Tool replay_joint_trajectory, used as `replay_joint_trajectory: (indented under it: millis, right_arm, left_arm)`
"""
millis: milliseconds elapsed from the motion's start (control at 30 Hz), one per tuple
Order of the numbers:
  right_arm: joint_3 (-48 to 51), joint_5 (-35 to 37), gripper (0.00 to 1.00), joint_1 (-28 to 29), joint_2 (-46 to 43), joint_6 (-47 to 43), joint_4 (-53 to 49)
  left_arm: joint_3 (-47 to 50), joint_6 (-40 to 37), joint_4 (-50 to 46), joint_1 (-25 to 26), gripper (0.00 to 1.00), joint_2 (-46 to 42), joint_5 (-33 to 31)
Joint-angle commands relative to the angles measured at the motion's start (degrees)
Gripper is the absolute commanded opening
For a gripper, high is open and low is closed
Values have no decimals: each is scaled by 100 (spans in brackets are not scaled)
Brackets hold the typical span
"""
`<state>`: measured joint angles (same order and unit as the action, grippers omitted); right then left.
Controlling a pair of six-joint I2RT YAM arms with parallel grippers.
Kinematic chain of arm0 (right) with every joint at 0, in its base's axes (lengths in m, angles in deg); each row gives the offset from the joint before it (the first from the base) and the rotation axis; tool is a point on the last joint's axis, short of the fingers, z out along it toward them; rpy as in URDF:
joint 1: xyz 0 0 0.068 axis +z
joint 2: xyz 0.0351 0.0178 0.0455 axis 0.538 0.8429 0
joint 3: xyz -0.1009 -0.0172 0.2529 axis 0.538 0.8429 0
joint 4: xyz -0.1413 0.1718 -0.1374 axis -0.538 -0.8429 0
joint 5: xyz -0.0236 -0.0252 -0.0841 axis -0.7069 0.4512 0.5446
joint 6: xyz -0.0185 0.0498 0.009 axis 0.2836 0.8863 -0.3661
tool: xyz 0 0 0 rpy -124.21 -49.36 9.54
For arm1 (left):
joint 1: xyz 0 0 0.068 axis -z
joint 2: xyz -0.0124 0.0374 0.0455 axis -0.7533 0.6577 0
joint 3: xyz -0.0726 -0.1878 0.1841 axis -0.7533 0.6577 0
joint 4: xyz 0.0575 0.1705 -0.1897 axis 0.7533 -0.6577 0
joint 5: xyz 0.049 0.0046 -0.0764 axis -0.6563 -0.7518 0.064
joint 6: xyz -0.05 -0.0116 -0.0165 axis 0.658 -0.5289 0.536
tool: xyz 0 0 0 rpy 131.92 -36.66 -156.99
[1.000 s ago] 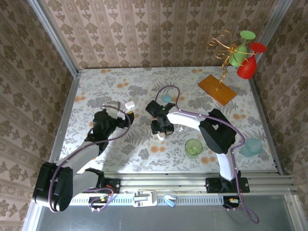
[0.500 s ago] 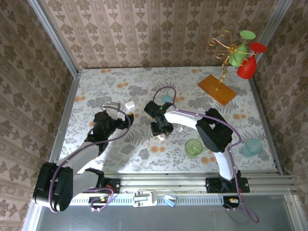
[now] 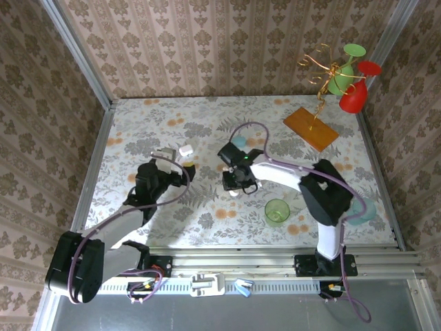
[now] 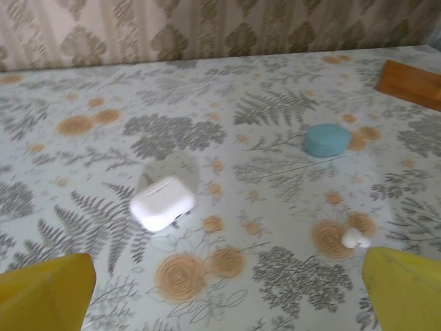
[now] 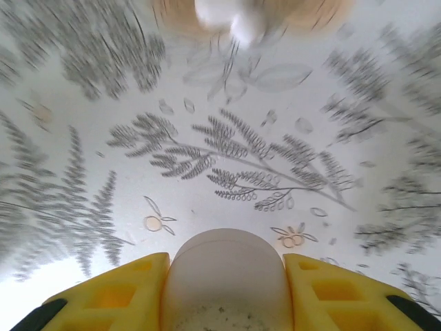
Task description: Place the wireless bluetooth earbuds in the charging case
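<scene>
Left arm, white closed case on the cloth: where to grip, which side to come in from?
Pinch the white charging case across its narrower width, mid-length, from straight above. It lies flat and closed, a rounded pebble with bare table around it, so a low sideways approach would probably shove it. The open left gripper likely needs some wrist turn to straddle that width.

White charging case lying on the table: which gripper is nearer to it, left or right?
Left. The left gripper hangs just short of the white case, jaws open. The right gripper, shut on a white rounded piece, is farther off to its right.
</scene>
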<state>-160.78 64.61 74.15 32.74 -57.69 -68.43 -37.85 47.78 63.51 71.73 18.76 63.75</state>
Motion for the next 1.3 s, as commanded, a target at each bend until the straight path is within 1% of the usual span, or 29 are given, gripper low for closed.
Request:
replay_joint_trajectory:
  millis: [0,100,200,267,367,467,533,767,933,1033,1133,1200,1267]
  right_arm:
    - [528,161,33,-223,-1008,468,1727]
    - [1028,71,33,-400,-1597,863,2742]
    - [1633,44,28,-507,-2084,1322,3999]
    - [1946,-43,27,-552,-2275,1540,4787]
    - [2149,-341,27,-618,-2402,1885,5515]
    - [2349,-620,26,-619,-2456,2244,6125]
    - [2492,-719,27,-617,-2493,2451,6458]
    - [2813,-802,26,-619,-2590,2727,6846]
    - [2937,-863,26,-624,-2590,2782,7067]
    - [2975,-880,26,-627,-2590,2760,7093]
    - [3009,-906,26,-627,-2590,2773,7100]
    - [3034,-920,26,-627,-2591,2773,7071]
    - [3047,-952,26,-623,-2590,2774,7073]
  left_arm:
    - [137,-452,1003,431,100,13,-46]
    - [184,-632,1725,830,100,209,-131]
    - [179,-769,2467,1187,100,514,-157]
    - [104,-890,2837,1416,100,749,-161]
    - [-16,-1142,3508,1732,100,1186,-242]
    - [-195,-1298,4014,1870,93,1645,-127]
    - [-359,-1396,4087,1926,87,1832,-50]
    - [-786,-1269,4101,1947,75,2087,156]
    - [-1040,-1193,4109,1954,70,2329,417]
    - [-1126,-1151,4108,1963,62,2419,414]
    - [-1222,-1128,4107,1966,60,2476,428]
    - [-1270,-1133,4107,1972,52,2508,438]
    - [-1320,-1133,4100,1960,49,2547,440]
